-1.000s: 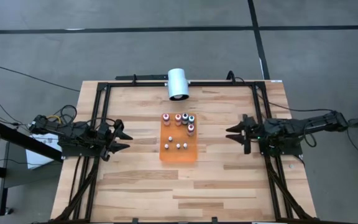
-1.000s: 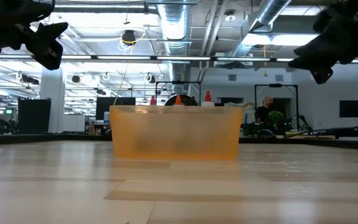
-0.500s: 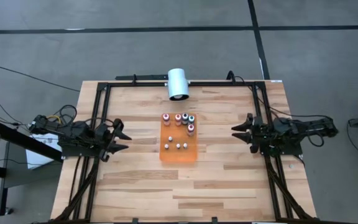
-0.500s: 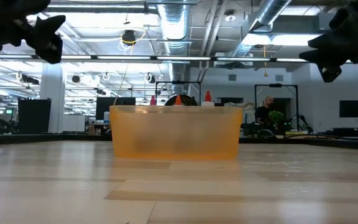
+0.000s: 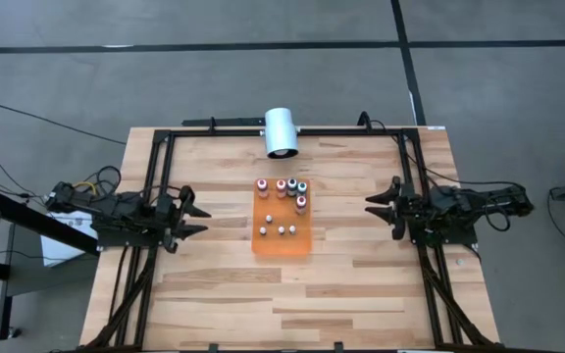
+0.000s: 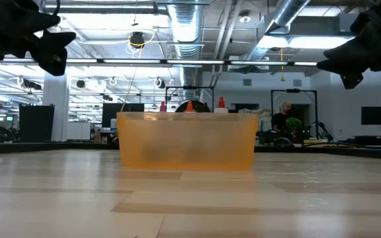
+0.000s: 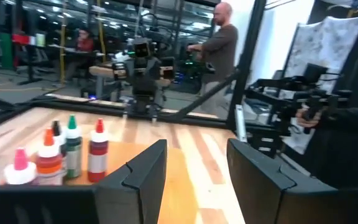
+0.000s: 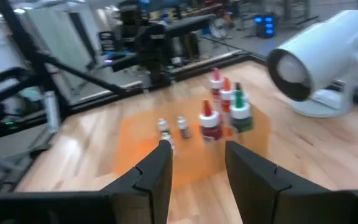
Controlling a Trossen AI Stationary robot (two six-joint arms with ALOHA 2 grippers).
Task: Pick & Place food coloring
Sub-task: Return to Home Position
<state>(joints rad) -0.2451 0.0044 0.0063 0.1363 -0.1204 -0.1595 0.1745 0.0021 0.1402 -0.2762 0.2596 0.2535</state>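
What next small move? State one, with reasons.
Probably park both arms at home: the tiny coloured food coloring bottles stand inside the translucent orange plastic bin, and the left gripper and right gripper hang open and empty at opposite sides of the wooden table.

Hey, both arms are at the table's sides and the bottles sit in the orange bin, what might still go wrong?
The tall food coloring bottles stand upright, bunched at one end of the orange bin; a knock might topple them. The left gripper and right gripper, both open, point at the bin; an inward swing could hit it.
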